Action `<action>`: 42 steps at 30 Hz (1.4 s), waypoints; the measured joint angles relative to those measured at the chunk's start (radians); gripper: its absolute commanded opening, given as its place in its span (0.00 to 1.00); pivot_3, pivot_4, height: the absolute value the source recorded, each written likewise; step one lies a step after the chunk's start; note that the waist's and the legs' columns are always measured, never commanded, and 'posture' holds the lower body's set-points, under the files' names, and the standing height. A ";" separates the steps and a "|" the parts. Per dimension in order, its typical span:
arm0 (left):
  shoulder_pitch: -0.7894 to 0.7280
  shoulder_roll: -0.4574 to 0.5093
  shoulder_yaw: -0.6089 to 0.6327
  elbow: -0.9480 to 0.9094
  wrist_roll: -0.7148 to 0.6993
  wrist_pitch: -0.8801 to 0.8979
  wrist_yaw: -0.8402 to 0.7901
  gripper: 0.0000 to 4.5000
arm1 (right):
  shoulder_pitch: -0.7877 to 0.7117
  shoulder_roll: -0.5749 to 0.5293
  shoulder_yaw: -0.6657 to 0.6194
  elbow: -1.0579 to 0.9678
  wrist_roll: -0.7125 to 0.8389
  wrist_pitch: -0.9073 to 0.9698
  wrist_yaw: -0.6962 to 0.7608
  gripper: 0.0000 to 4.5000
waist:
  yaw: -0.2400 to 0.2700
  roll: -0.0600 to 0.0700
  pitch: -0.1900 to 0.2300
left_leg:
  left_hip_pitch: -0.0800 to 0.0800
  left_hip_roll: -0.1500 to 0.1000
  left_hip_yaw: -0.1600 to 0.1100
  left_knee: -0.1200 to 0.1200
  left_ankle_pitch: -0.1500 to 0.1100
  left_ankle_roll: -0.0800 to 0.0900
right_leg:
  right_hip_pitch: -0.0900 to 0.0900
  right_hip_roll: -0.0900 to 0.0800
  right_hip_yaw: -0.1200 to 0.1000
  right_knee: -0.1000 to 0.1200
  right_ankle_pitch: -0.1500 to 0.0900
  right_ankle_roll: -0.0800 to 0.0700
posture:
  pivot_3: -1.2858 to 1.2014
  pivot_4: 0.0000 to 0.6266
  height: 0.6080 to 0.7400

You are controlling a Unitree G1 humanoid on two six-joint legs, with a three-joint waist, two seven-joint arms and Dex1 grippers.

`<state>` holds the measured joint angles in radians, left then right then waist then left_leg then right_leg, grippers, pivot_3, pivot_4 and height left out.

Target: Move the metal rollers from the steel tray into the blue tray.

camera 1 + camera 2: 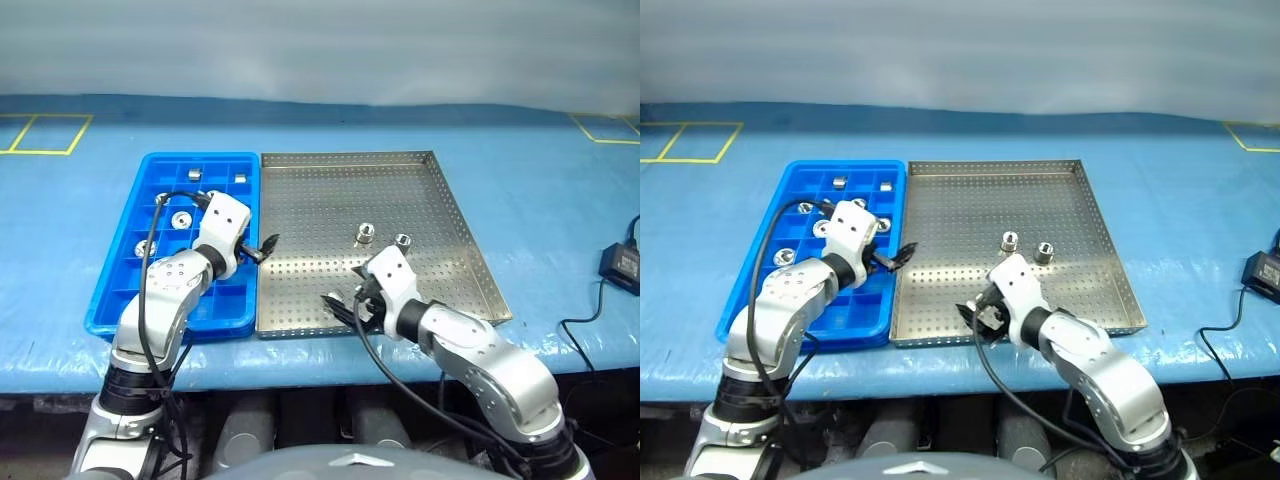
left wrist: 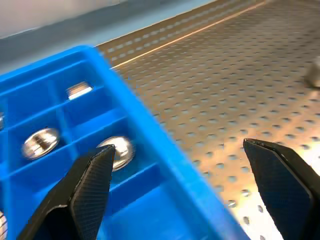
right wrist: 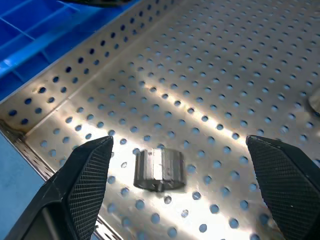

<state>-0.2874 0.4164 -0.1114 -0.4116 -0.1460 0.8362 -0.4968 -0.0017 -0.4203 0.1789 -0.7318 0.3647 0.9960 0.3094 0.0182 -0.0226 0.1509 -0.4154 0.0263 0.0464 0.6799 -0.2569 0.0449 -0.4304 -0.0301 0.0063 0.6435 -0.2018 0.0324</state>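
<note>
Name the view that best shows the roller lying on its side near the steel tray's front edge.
Right wrist view: the roller lies large between the open right end effector's fingers. Both eye views show it tiny, mostly hidden behind that end effector.

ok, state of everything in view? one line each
left gripper: open, empty, over the seam between the two trays
right gripper: open, empty, straddling a roller
roller between its fingers: lying on its side in the steel tray
steel tray: three rollers left
two far rollers: upright
blue tray: several rollers in its compartments
</note>
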 measured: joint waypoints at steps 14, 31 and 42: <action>-0.068 0.118 -0.235 0.036 -0.062 -0.045 -0.303 0.99 | 0.104 0.013 -0.079 -0.087 -0.001 0.039 -0.068 1.00 | -0.048 0.001 0.000 | 0.001 0.001 0.001 0.000 0.000 0.000 | 0.000 0.002 0.002 0.000 -0.002 0.004 | 0.48 0.24 1.00; -0.061 0.139 -0.270 0.050 -0.058 -0.059 -0.327 0.99 | 0.099 0.024 -0.068 -0.092 -0.001 0.039 -0.071 1.00 | -0.053 0.001 0.000 | 0.001 0.000 0.001 0.000 0.000 0.000 | 0.000 0.002 0.003 0.000 -0.002 0.004 | 0.49 0.24 1.00; -0.059 0.141 -0.280 0.050 -0.057 -0.059 -0.329 0.99 | 0.094 0.023 -0.068 -0.092 -0.003 0.039 -0.068 1.00 | -0.052 0.001 0.000 | 0.001 0.000 0.001 0.000 0.000 0.000 | 0.000 0.002 0.003 0.000 -0.002 0.004 | 0.49 0.24 1.00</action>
<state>-0.3466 0.5574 -0.3912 -0.3620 -0.2027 0.7774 -0.8257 0.0919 -0.3975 0.1111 -0.8241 0.3618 1.0352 0.2411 -0.0340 -0.0214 0.1510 -0.4145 0.0267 0.0478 0.6801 -0.2570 0.0451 -0.4305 -0.0280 0.0090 0.6438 -0.2039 0.0368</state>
